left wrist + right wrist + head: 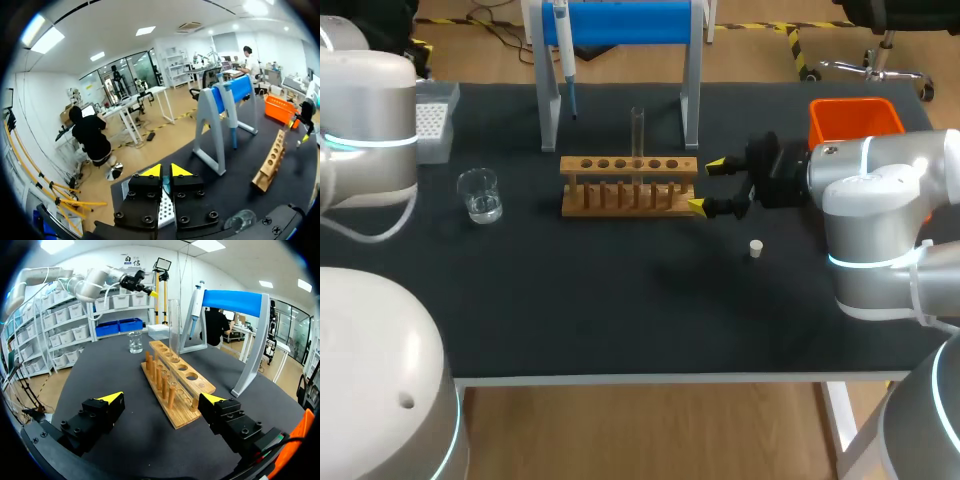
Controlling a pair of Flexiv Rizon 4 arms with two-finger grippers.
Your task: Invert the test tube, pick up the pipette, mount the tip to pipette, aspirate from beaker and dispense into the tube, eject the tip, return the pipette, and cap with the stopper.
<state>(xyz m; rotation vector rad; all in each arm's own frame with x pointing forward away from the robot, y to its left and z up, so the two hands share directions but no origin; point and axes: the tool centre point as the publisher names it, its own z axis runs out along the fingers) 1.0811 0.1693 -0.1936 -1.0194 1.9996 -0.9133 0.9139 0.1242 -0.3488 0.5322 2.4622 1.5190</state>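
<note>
A clear test tube [638, 133] [174, 327] stands upright in the wooden rack [630, 186] [176, 383] [271, 161]. My right gripper [706, 186] [162, 398] is open at the rack's right end, its fingers astride that end and well short of the tube. The pipette [563, 52] [195, 306] [232, 107] hangs on the blue stand behind the rack. A glass beaker [480, 195] [135, 342] [240, 220] sits left of the rack. The white stopper [756, 248] lies on the mat near the right arm. My left gripper [166, 172] is shut on something small above the tip box [165, 210] [433, 121].
An orange bin [855, 118] [280, 108] stands at the back right of the table. The blue stand's grey legs [549, 110] rise just behind the rack. The black mat [620, 290] covers the table to its front edge.
</note>
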